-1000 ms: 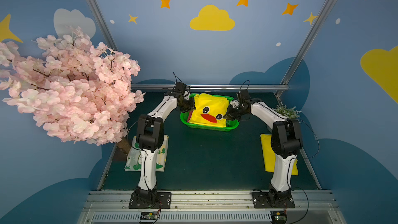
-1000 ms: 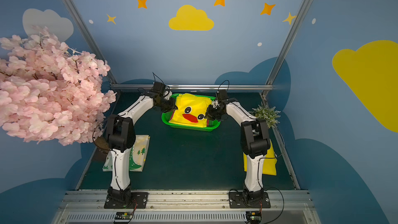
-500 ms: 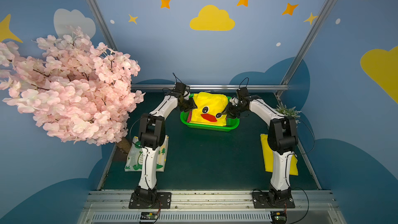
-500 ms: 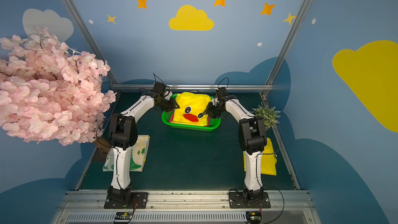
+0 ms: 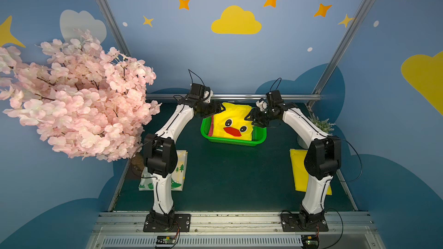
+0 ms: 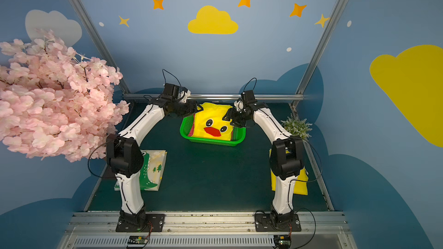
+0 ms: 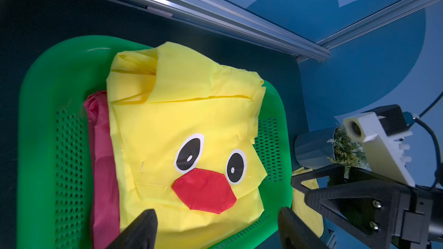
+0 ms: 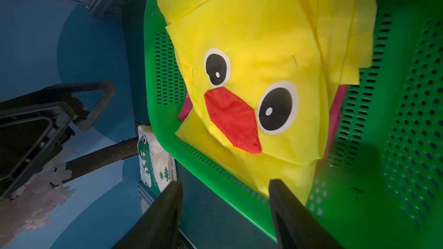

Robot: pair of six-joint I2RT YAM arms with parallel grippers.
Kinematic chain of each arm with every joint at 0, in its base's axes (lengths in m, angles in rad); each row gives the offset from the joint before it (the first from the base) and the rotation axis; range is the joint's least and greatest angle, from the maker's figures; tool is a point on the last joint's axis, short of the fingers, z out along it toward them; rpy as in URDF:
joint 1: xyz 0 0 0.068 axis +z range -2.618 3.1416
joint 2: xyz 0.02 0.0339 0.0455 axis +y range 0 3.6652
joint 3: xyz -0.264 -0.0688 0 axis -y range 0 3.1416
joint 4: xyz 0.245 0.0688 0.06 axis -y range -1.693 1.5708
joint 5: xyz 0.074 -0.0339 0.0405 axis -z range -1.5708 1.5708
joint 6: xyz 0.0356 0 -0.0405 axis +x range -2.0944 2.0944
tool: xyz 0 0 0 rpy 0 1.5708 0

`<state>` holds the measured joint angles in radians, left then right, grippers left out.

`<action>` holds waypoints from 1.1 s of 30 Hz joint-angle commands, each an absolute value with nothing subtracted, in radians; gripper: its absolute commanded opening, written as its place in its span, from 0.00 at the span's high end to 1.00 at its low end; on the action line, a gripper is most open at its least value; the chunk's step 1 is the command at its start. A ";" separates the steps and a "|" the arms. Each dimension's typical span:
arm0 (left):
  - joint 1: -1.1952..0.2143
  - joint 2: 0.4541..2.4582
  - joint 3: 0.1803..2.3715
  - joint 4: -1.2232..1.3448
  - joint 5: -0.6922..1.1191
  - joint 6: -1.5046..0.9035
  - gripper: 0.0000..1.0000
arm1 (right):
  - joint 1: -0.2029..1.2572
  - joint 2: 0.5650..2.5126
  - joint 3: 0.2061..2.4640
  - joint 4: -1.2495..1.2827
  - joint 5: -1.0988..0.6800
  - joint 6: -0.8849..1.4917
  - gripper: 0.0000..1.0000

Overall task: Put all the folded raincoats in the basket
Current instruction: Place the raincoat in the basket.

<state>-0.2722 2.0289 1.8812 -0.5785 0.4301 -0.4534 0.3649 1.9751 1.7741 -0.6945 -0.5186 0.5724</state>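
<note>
- Far left: the pink blossom tree (image 5: 72, 97) and the crocodile-print raincoat (image 6: 153, 171) on the mat aren't part of this, so leave them be.
- The left gripper (image 7: 217, 228) has its jaws spread wide with nothing pinched. It hovers over the left end of the basket (image 5: 233, 143).
- Middle: the duck-face raincoat (image 5: 233, 122) lies folded inside the basket, face up, on top of a pinkish-red cloth (image 7: 103, 164). Its far edge rides up over the back rim.
- So the drop looks done to me, and the step in hand is backing out. I'd lift both arms straight up first and only then pull away, so no fingertip hooks a fold and drags it.
- The right gripper (image 8: 225, 211) is spread and empty too. Its tips sit close to the raincoat's corner and the green rim, so that's the likelier snag.
- Far right: a small potted plant (image 6: 296, 126) and a plain yellow raincoat (image 5: 298, 171) lie beside the right arm, so I'd retreat clear of both.
</note>
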 commanded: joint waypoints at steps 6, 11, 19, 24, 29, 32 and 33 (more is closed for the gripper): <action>-0.301 2.119 1.784 -0.542 0.456 -0.465 0.18 | 0.402 2.124 1.780 -0.700 -0.528 0.600 0.38; -0.300 2.132 1.735 -0.525 0.452 -0.466 0.18 | 0.396 2.146 1.771 -0.702 -0.519 0.598 0.38; -0.301 2.104 1.766 -0.540 0.463 -0.466 0.18 | 0.388 2.095 1.782 -0.728 -0.526 0.586 0.38; -0.322 1.991 1.770 -0.547 0.453 -0.457 0.18 | 0.392 1.979 1.772 -0.745 -0.531 0.558 0.38; -0.379 1.835 1.705 -0.553 0.431 -0.476 0.17 | 0.394 1.829 1.714 -0.758 -0.514 0.545 0.38; -0.428 1.742 1.621 -0.532 0.427 -0.520 0.16 | 0.391 1.738 1.649 -0.761 -0.498 0.545 0.37; -0.448 1.711 1.580 -0.514 0.424 -0.538 0.16 | 0.390 1.703 1.620 -0.761 -0.489 0.545 0.36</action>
